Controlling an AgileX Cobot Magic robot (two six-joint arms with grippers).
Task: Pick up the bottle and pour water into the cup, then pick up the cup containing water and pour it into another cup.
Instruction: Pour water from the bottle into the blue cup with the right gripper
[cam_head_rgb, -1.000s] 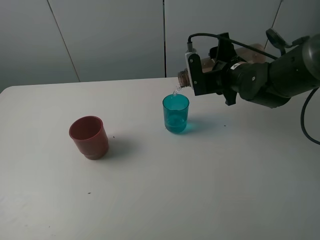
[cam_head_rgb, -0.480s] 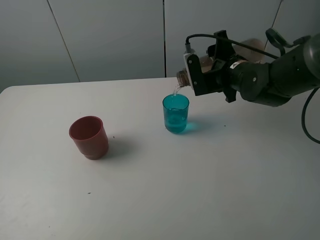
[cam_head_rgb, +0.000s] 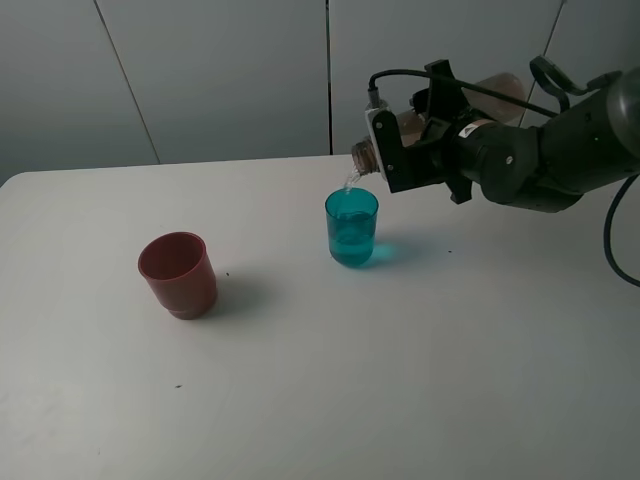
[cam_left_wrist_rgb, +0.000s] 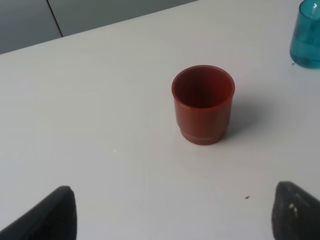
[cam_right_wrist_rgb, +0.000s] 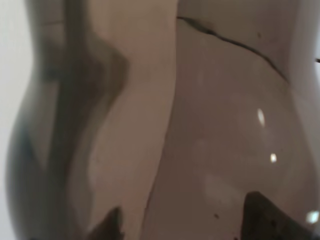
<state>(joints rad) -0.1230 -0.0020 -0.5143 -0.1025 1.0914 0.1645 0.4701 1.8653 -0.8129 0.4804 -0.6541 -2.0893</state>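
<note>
- Exterior high view: right gripper (cam_head_rgb: 402, 150) is clamped on the bottle (cam_head_rgb: 364, 157), which is tilted near horizontal with its mouth just above the teal cup (cam_head_rgb: 351, 228).
- A thin water stream (cam_head_rgb: 349, 184) falls from the mouth into the teal cup, which stands upright and partly filled on the table (cam_head_rgb: 420, 380).
- Red cup (cam_head_rgb: 178, 274) stands upright, well apart from the teal cup.
- Left wrist view: left gripper (cam_left_wrist_rgb: 172, 220) has its jaws apart with nothing between them; the red cup is ahead of it.
- Right wrist view: the bottle wall fills the frame.

The right arm (cam_head_rgb: 560, 150) is stretching in from the right edge toward the upper middle of the frame, wrist rolled sideways, the right gripper (cam_head_rgb: 400, 150) clamping tight on the bottle (cam_head_rgb: 364, 158); the left gripper (cam_left_wrist_rgb: 175, 215) is hovering with its jaws spread wide
</note>
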